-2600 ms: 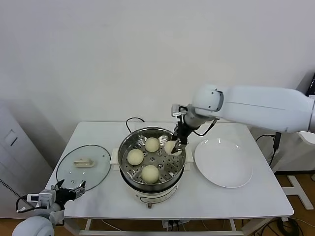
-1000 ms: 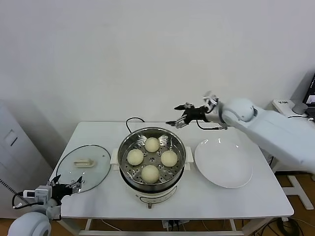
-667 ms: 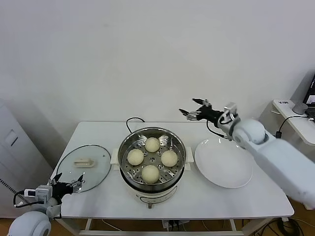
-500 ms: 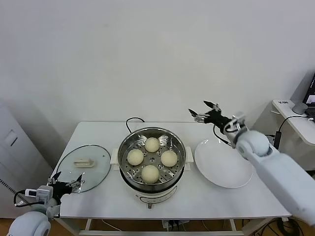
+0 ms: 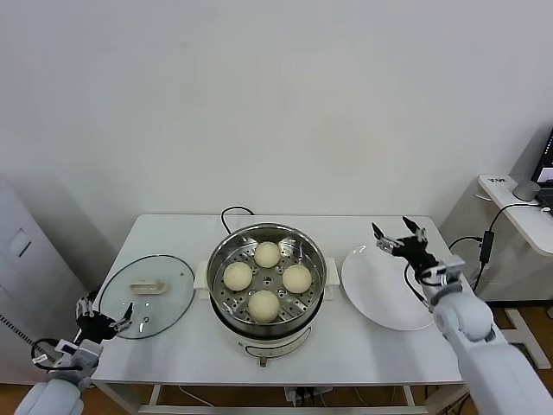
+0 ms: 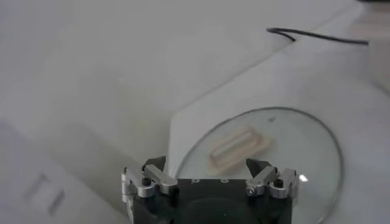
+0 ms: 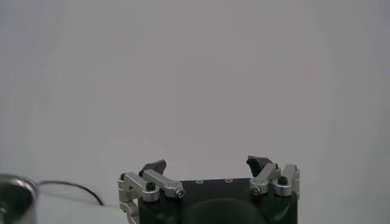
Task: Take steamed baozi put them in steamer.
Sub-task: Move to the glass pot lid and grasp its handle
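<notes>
All four steamed baozi (image 5: 267, 278) now sit on the perforated tray inside the steamer (image 5: 266, 281), at roughly twelve, three, six and nine o'clock around its middle; the one at three o'clock is the latest in, set down by the right tool a moment ago. Since then the right tool (image 5: 402, 241) has pulled away from the pot and swung off toward three o'clock, and it now hangs above the far rim of the white plate (image 5: 384, 290) with its jaws spread wide and nothing between them. The plate looks bare, so as far as the head view shows, no bun is left to fetch. The left tool (image 5: 97, 321) is turning low at the table's eight o'clock corner, just beside the glass lid (image 5: 145, 294), its jaws likewise apart and empty. The lid lies flat on the table (image 5: 346, 346) at nine o'clock of the steamer, its cream handle (image 6: 237, 147) facing up. The loading appears finished; whether the right arm is heading to a rest pose cannot be told from here.
</notes>
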Robot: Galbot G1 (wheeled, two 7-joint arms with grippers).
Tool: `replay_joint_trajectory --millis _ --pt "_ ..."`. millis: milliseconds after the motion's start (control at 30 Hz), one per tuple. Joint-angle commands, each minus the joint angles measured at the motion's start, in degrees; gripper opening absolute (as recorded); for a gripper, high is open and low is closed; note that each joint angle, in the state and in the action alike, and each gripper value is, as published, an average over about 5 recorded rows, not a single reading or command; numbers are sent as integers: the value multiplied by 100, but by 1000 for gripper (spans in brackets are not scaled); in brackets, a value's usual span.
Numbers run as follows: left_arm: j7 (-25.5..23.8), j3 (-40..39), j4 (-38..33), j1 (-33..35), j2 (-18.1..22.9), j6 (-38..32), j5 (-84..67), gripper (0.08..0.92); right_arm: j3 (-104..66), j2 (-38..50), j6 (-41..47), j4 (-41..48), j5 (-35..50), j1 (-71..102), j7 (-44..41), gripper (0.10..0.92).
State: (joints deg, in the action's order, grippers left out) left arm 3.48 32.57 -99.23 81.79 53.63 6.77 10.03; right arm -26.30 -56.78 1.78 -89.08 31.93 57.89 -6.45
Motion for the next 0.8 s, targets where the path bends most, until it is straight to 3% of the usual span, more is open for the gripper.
replay_joint_trajectory --millis 33,367,800 --pt "183 6 916 -359 437 -1680 3922 823 -1057 -813 -133 -3 -804 926 -193 823" --pt "740 60 1627 -787 897 -2064 5807 823 -1244 -1203 -248 29 -1037 1097 -395 823" --pt "1245 61 2376 -1549 1195 -2002 6769 823 -1276 -1481 -381 86 -1260 1221 -546 823"
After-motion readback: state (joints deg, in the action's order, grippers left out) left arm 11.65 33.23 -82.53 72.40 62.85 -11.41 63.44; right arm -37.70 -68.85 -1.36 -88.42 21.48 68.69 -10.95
